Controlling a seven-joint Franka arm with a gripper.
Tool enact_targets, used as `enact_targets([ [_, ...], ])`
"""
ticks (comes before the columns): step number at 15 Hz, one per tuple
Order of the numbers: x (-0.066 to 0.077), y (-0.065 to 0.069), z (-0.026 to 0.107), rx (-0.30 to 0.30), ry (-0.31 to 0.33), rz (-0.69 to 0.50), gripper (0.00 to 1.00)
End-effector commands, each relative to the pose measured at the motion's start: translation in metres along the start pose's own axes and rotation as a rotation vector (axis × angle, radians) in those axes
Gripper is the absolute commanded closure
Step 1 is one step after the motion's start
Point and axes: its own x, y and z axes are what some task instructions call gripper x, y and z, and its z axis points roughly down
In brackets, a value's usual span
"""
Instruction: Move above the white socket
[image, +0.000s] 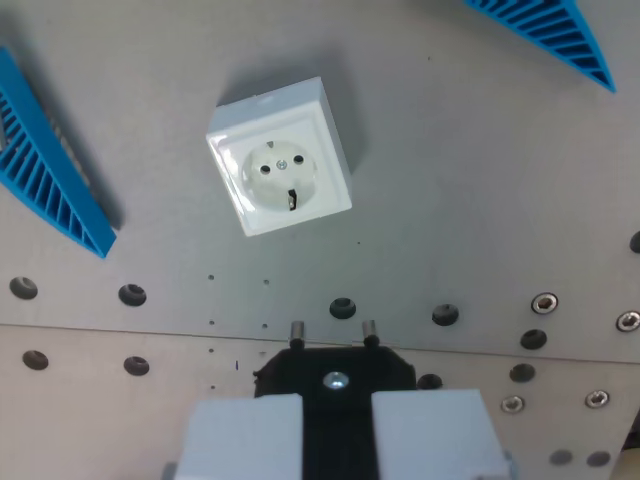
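Socket: white socket (280, 157), a square housing with a round recessed face, lying flat on the grey table (450, 170) in the upper middle of the wrist view, rotated so its edges run at a slant to the frame.
Socket face: two small pin holes near the top of the recess, a screw between them, a dark metal clip at the lower edge of the recess.
Fingers: two pale blocks (243, 437) at the bottom edge of the view, side by side with the black plug piece between them; they grip it.
Plug piece: black part (335, 370) between the fingers and just above them, with two short metal pins pointing toward the socket and a screw head in its middle.
Relation: socket sits above and slightly toward the wrist view's left of the pins, well apart from them.
Table: rows of round holes, some with bolts, across the lower half.
Surroundings: blue ribbed pieces at the left edge (45, 180) and the top right corner (555, 35).
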Motion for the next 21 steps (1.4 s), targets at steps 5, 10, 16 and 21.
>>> enact_targets([
  [5, -0.006, -0.005, 0.033, -0.027, 0.079, -0.147, 1.00],
  [10, -0.009, -0.009, 0.058, -0.032, 0.073, -0.189, 1.00],
  [16, -0.012, -0.014, 0.089, -0.036, 0.067, -0.232, 1.00],
  [21, -0.015, -0.018, 0.113, -0.040, 0.067, -0.262, 1.00],
])
